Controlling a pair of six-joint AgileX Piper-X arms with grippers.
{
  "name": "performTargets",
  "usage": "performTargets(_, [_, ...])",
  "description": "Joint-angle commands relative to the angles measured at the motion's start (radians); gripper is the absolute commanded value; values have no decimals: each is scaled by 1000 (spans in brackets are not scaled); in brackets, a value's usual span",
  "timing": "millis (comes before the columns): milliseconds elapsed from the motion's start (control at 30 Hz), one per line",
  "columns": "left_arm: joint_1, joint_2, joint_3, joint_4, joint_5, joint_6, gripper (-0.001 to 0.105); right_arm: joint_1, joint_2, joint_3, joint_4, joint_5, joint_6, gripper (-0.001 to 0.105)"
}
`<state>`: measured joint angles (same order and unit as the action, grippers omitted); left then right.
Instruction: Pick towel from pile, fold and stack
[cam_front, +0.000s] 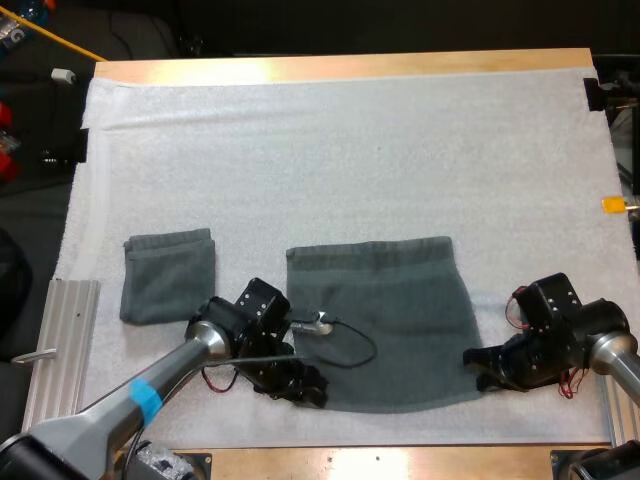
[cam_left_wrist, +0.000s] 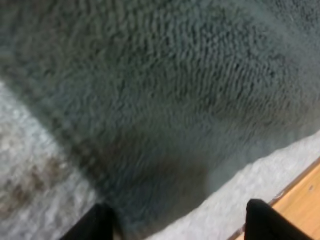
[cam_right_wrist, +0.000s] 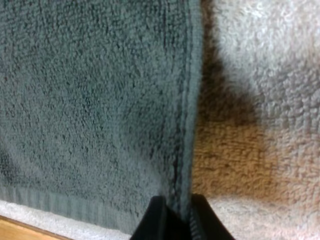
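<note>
A dark grey-green towel (cam_front: 380, 320) lies spread flat on the white mat (cam_front: 350, 150). A second one, folded small (cam_front: 168, 275), rests to its left. My left gripper (cam_front: 305, 388) is low at the spread towel's near left corner. In the left wrist view (cam_left_wrist: 182, 222) its fingers (cam_left_wrist: 97, 222) stand wide apart, with the towel's corner (cam_left_wrist: 150, 125) reaching between them; one finger is over bare mat. My right gripper (cam_front: 478, 365) is at the towel's near right edge. In the right wrist view (cam_right_wrist: 181, 220) its fingers (cam_right_wrist: 157, 217) pinch the towel's hem (cam_right_wrist: 192, 100).
An aluminium rail (cam_front: 60, 340) lies off the mat's left side, beside the folded towel. The wooden table edge (cam_front: 400, 460) runs just in front of both grippers. Bare mat stretches across the far half of the table.
</note>
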<state>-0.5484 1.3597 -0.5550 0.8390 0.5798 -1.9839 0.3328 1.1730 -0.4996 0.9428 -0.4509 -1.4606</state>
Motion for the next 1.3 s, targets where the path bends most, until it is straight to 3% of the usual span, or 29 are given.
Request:
performTargets(0, [-4, -20, -2, 28, -48, -7, 55, -1, -6, 1, 7, -9, -11, 0])
performTargets(100, [-4, -38, -2, 32, -96, 0, 55, -1, -6, 1, 7, -9, -11, 0])
performTargets(333, [-4, 2, -2, -14, -86, 0, 55, -1, -6, 1, -5, -9, -11, 0])
performTargets(500, [-8, 43, -2, -79, 76, -21, 55, -1, -6, 1, -7, -9, -11, 0])
performTargets(733, [-75, 44, -2, -88, 57, -29, 55, -1, -6, 1, -7, -11, -11, 0])
performTargets(833, [-94, 44, -2, -89, 40, -39, 45, -1, -6, 1, -7, -11, -11, 0])
performTargets(1000, [-95, 44, -2, -89, 9, -39, 7, -1, -6, 1, -3, -25, -11, 0])
performTargets(1033, [-95, 44, -2, -86, 9, -39, 4, -1, -6, 1, 1, -25, -11, 0])
performTargets(1267, [-95, -76, -64, 60, -7, 27, 0, -1, -50, -62, 160, 7, -76, 0])
